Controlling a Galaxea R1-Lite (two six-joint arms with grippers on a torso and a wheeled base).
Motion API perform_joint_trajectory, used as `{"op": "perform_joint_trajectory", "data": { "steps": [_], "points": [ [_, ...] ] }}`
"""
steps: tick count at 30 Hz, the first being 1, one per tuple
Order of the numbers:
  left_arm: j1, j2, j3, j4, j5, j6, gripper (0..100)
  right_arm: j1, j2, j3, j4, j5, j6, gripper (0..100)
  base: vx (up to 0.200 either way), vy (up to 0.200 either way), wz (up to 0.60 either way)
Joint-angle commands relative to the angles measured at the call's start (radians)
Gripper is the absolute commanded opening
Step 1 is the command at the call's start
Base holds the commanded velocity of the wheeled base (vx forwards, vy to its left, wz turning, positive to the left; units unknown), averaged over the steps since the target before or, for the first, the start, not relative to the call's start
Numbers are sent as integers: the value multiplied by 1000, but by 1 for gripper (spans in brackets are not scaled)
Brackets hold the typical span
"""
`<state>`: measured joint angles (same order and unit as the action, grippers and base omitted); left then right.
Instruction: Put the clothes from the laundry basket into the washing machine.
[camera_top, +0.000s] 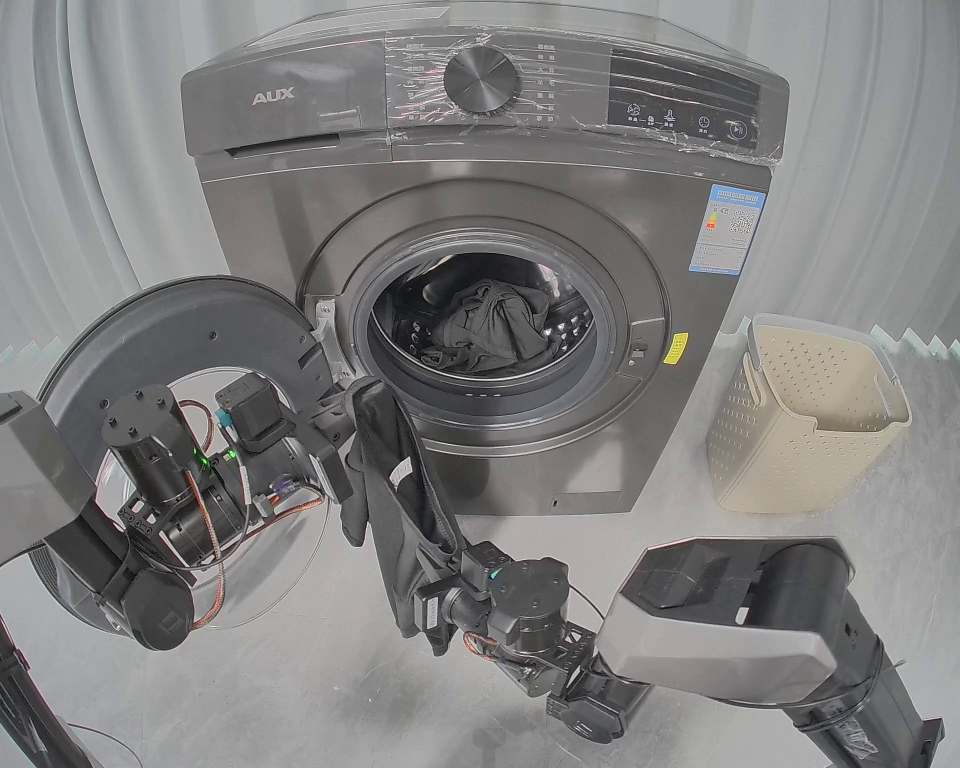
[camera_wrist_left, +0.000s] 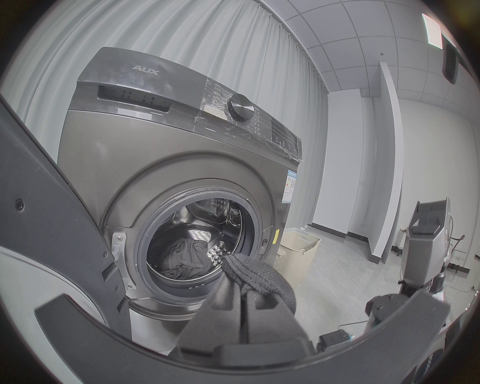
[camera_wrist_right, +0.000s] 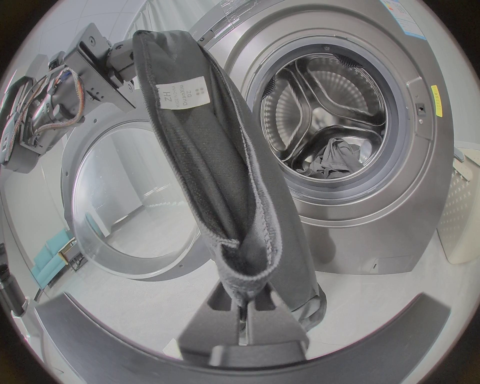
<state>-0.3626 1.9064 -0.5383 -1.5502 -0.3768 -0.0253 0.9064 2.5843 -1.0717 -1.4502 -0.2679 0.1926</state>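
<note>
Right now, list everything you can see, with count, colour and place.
grey front-loading washing machine: one, grey, straight ahead.
round glass-windowed door: one, dark grey, swung open to the left.
crumpled garment: one, dark grey, low inside the drum.
long knit garment: one, dark grey, held between both grippers before the opening.
perforated plastic laundry basket: one, beige, on the floor right of the machine.
pleated curtain: one, white, behind the machine.
left gripper: one, black, shut on the long garment's upper end.
right gripper: one, black, shut on its lower end.

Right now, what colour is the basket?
The basket is cream with small holes; clearest in head view.
</note>
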Motion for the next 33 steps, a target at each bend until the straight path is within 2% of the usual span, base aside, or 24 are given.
{"op": "perform_joint_trajectory", "data": {
  "steps": [1,3,5,7,12,17,20,23,27,33],
  "points": [
    [14,2,0,-1,-1,-1,0,-17,-154,147,7,-1,-2,0,0,0,0],
    [14,2,1,-1,-1,-1,0,-43,-184,184,8,1,-4,0,0,0,0],
    [14,0,6,-1,-1,-1,0,-110,-217,211,-2,9,-4,0,0,0,0],
    [14,-1,9,-1,-1,-1,0,-144,-243,230,-9,12,-4,0,0,0,0],
    [16,-9,20,-1,-5,-1,0,-190,-349,328,-19,24,-10,0,0,0,0],
    [14,-43,34,-1,-2,-28,0,-276,-421,455,-50,108,-25,0,0,0,0],
    [16,-61,50,-1,-10,-30,0,-285,-454,477,-91,121,-24,0,0,0,0],
    [16,-104,89,-1,-14,-45,0,-281,-527,490,-95,119,-22,0,0,0,0],
    [16,-165,130,1,-19,-51,0,-267,-599,507,-95,113,-27,0,0,0,0],
    [11,-211,172,1,-51,-51,0,-254,-737,547,-96,95,-16,0,0,0,0]
  ]
}}
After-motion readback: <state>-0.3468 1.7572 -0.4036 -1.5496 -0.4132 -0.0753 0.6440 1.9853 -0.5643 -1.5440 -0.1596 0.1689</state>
